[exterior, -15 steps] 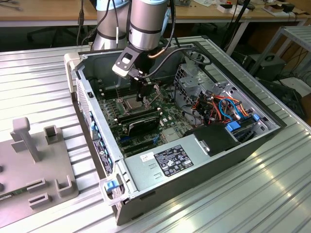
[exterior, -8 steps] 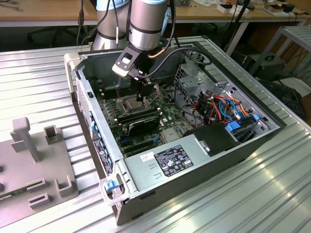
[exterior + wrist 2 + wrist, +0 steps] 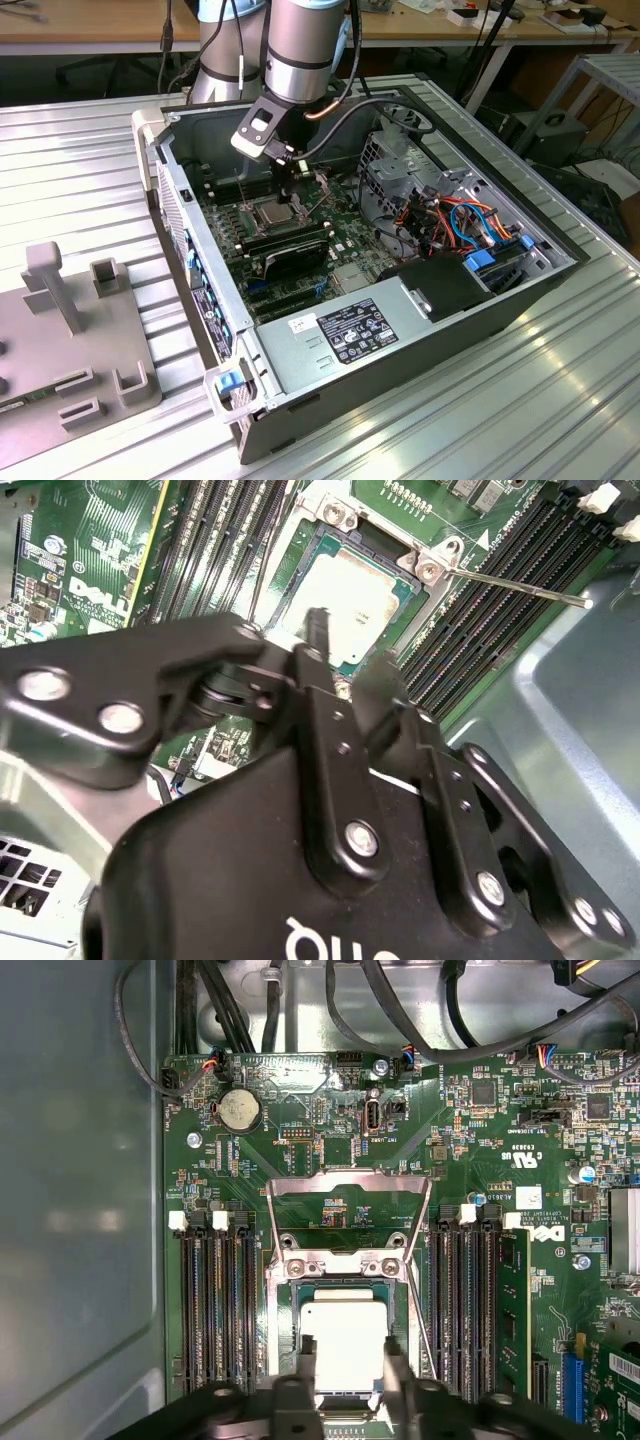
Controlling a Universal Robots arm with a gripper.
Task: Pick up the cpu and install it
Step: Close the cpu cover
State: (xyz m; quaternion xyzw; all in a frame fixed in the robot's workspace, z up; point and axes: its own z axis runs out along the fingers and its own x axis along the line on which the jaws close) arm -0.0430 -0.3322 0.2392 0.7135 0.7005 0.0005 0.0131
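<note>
The cpu, a small square chip with a dull silver top, lies flat in the socket on the green motherboard. It is also seen in the second wrist view and in the exterior view. My gripper hangs just over it inside the open computer case, open, with one black fingertip at each of two opposite sides of the chip. Whether the tips touch the chip cannot be told. The socket's metal load frame stands swung open beyond the chip.
Memory slots flank the socket on both sides, and a thin metal lever sticks out beside it. A long black card, the power supply and coloured cables crowd the case. A grey fixture sits on the table at the exterior view's left.
</note>
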